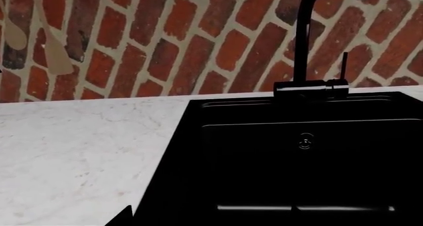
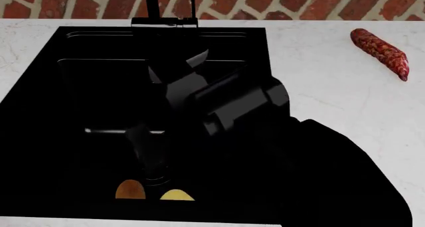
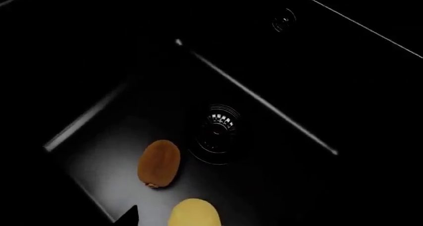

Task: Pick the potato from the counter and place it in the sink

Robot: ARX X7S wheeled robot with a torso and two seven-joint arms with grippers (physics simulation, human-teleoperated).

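The pale yellow potato point(image 2: 176, 195) lies on the floor of the black sink point(image 2: 79, 87), near its front wall, beside a smaller orange-brown item point(image 2: 131, 189). In the right wrist view the potato point(image 3: 193, 213) rests free on the basin floor, close under the gripper, with the orange-brown item point(image 3: 158, 162) and the round drain point(image 3: 218, 132) beyond it. My right gripper point(image 2: 151, 160) hangs inside the sink just above the potato, open and empty; one dark fingertip point(image 3: 129, 216) shows. My left gripper is open, with one fingertip point(image 1: 126, 216) showing at the sink's left rim.
The white marble counter point(image 2: 319, 82) surrounds the sink. A long red-speckled sausage point(image 2: 379, 52) lies on it at the back right. The black faucet point(image 2: 153, 8) stands at the sink's back edge before a brick wall point(image 1: 165, 32). My right arm point(image 2: 246, 107) spans the basin.
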